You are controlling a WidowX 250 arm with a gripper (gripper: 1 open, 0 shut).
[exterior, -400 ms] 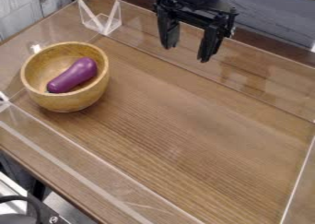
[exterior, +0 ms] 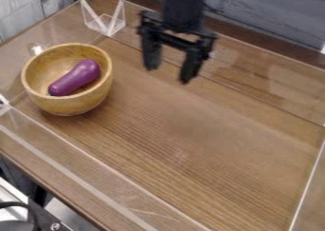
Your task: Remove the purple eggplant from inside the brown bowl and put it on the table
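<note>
Eggplant [exterior: 76, 78], qty 1, in bowl [exterior: 67, 100]. Gripper [exterior: 176, 64] approx. right of bowl, jaws spread. Step: approach; next: move over bowl.

High oblique view over table [exterior: 191, 149]

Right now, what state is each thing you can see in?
Purple eggplant: lying inside the bowl, untouched
Brown bowl: upright on the table, holding the eggplant
Gripper: open, above the table, away from the bowl
Table: flat, bearing the bowl
</note>
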